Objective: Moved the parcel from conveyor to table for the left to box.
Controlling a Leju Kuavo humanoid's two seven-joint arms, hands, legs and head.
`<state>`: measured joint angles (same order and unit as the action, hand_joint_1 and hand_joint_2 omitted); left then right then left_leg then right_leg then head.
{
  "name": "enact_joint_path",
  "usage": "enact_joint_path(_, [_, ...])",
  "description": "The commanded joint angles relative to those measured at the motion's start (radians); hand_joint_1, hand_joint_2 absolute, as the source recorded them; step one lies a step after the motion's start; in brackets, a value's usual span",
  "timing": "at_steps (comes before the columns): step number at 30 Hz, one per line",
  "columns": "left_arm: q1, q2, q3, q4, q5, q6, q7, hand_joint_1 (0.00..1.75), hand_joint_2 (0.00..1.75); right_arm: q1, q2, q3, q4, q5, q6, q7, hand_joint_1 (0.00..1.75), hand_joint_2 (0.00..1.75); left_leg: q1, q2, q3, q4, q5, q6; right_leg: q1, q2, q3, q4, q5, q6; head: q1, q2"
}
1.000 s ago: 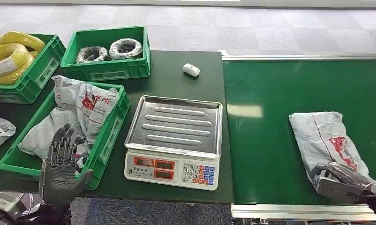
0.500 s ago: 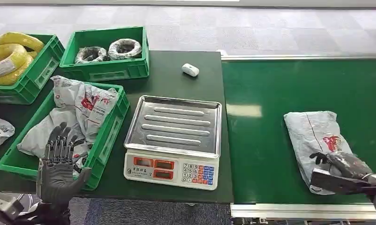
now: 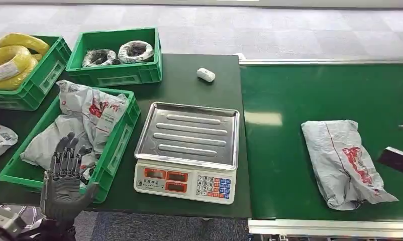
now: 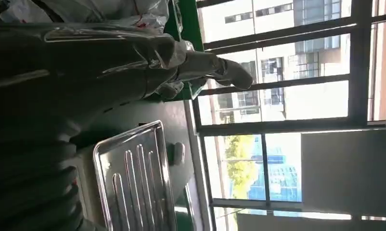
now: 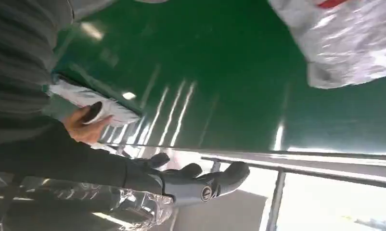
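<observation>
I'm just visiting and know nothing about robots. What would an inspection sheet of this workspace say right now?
Surface: dark green table beside a green conveyor.
Job's things: grey parcel lies on the conveyor, unheld; green crate on the table holds more grey parcels.
Clutter: weighing scale, small white device, crate of yellow coils, crate of dark coils.
Hands: left hand open, fingers spread, at the parcel crate's near edge; right hand at the frame's edge, off the parcel, apparently empty.
Cables: nothing seen.
Surroundings: grey tiled floor, windows; a person's hand at another parcel on the conveyor.
</observation>
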<state>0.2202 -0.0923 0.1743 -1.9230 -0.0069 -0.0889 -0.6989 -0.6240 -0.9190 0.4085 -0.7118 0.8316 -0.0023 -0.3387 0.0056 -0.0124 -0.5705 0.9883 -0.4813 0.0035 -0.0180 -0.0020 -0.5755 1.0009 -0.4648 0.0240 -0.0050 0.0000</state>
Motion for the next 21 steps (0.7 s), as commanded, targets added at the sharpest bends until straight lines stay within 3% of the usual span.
enact_joint_path(1, [-0.022,0.01,-0.016,0.064,-0.003,-0.009,0.001,0.0,1.75,0.002,0.019,-0.033,0.128,-0.006,-0.015,0.014,0.0,1.75,0.001,0.004,0.006,-0.003,0.0,0.0,0.001,0.002,0.005,-0.005,0.001,-0.002,0.0,0.0])
enact_joint_path(5, [-0.037,0.013,-0.014,0.066,-0.008,-0.02,0.001,0.0,1.75,0.04,0.035,-0.098,0.18,0.004,-0.04,0.051,0.0,1.75,0.001,0.001,0.004,-0.002,0.0,0.0,0.001,0.001,0.003,-0.003,0.0,-0.001,0.0,0.0])
enact_joint_path(10, [-0.031,0.023,-0.006,0.059,-0.012,-0.025,0.001,0.0,1.75,0.149,0.07,-0.133,0.186,-0.016,-0.033,0.008,0.0,1.75,0.002,0.0,0.006,-0.003,0.0,0.0,0.003,0.0,0.006,-0.005,0.001,-0.002,0.0,0.0])
enact_joint_path(12, [-0.029,0.03,-0.007,0.053,-0.015,-0.029,0.001,0.0,1.75,0.165,0.082,-0.126,0.169,-0.039,0.121,-0.031,0.0,1.75,0.002,0.003,0.007,-0.004,0.0,0.0,0.003,0.002,0.007,-0.006,0.001,-0.002,-0.001,0.0])
enact_joint_path(14, [-0.058,0.048,-0.01,0.078,-0.015,-0.04,0.001,0.0,1.75,0.268,0.021,-0.095,0.015,-0.161,0.464,-0.166,0.0,1.75,0.001,0.003,0.004,-0.002,-0.001,0.0,0.002,0.002,0.004,-0.003,0.001,-0.002,-0.001,0.0])
enact_joint_path(16, [-0.058,0.04,0.001,0.075,-0.024,-0.032,0.001,0.0,1.75,0.401,0.003,-0.121,-0.237,-0.26,0.517,-0.099,0.0,1.75,0.001,0.001,0.004,-0.002,0.0,0.0,0.002,0.0,0.004,-0.003,0.0,-0.002,0.0,0.0])
enact_joint_path(19, [-0.025,0.023,0.001,0.036,-0.042,-0.01,0.001,0.0,1.75,0.271,0.077,-0.02,-0.209,-0.21,0.528,-0.043,0.0,1.75,0.0,0.007,0.003,-0.002,-0.001,-0.001,0.001,0.006,0.001,-0.002,0.001,-0.002,-0.001,0.0])
enact_joint_path(21, [-0.022,0.022,-0.001,0.033,-0.042,-0.009,0.001,0.0,1.75,0.248,0.083,-0.002,-0.19,-0.208,0.523,-0.047,0.0,1.75,0.001,0.008,0.0,-0.002,-0.001,0.0,0.002,0.007,0.001,-0.001,0.002,-0.001,-0.001,0.0])
